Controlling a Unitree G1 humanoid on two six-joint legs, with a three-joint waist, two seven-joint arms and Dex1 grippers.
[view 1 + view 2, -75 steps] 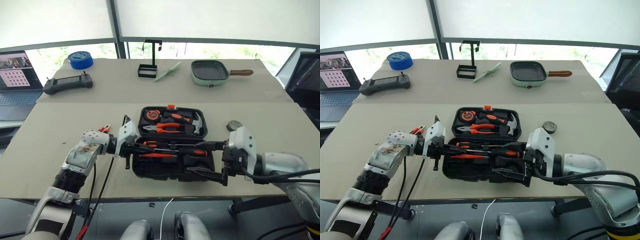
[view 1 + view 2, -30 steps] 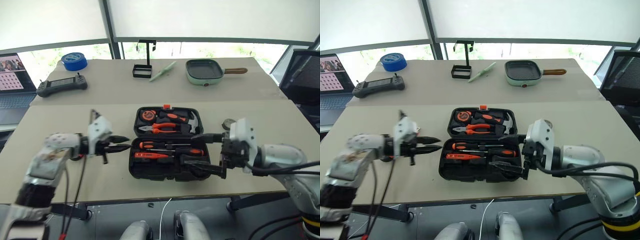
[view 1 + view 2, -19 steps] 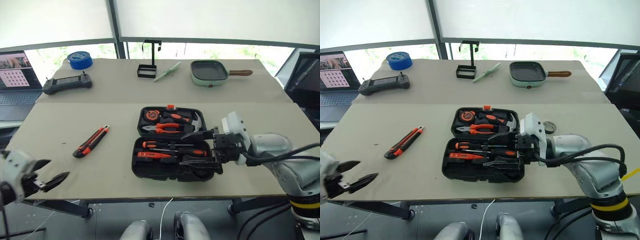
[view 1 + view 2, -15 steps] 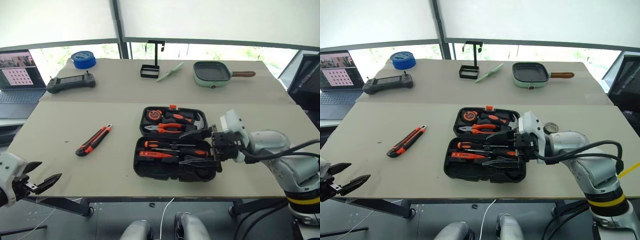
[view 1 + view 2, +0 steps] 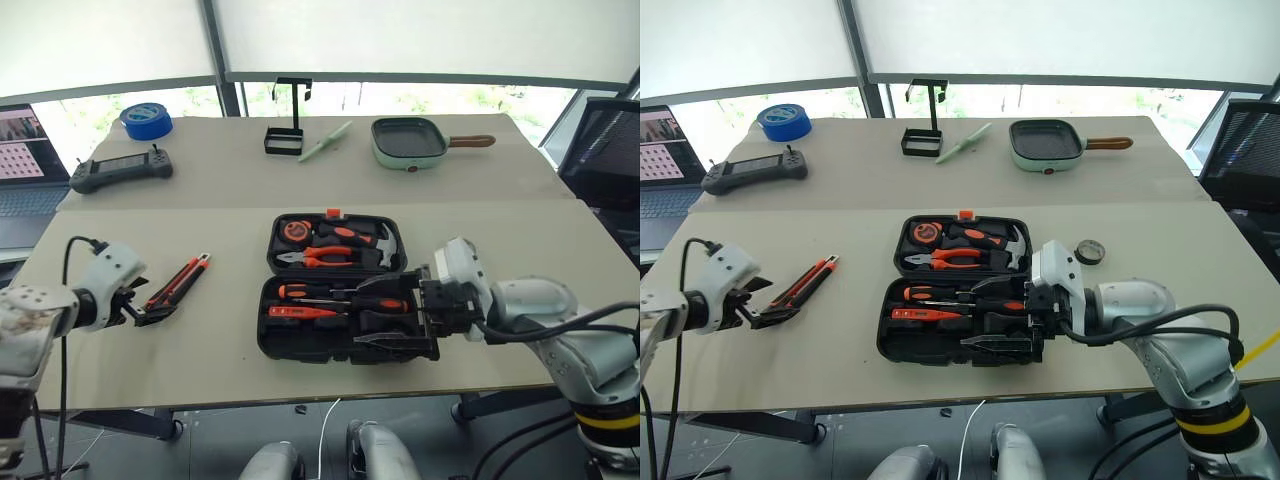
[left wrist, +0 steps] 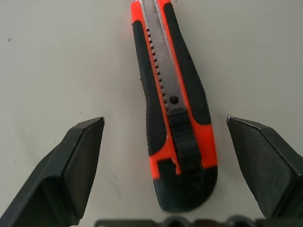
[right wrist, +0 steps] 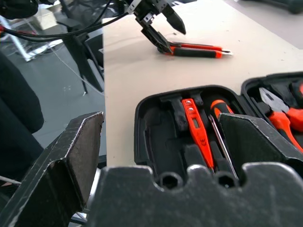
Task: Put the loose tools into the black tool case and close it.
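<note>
The black tool case [image 5: 268, 338] lies open mid-table. Its near half holds two orange-and-black screwdrivers [image 5: 345, 292] and a thin orange one [image 5: 300, 311]. The orange-black utility knife [image 5: 178, 290] lies flat on the table to the case's left. My left gripper [image 5: 133, 303] is open, its fingers [image 6: 71, 165] either side of the knife's butt end [image 6: 175, 118] without touching it. My right gripper [image 5: 388, 312] is open over the case's right end, with nothing between its fingers. A small dark tape roll [image 5: 1090, 251] sits on the table right of the case.
Pliers [image 5: 318, 257], a hammer and a tape measure sit in the case's far half. At the back are a blue tape roll [image 5: 146, 119], a black controller [image 5: 115, 170], a laptop [image 5: 15, 140], a wire stand [image 5: 285, 130] and a green pan [image 5: 408, 142].
My left gripper left the case's left side, swung out past the table's front-left edge while opening, then came back to the knife's butt end. The right gripper stayed put at the case.
</note>
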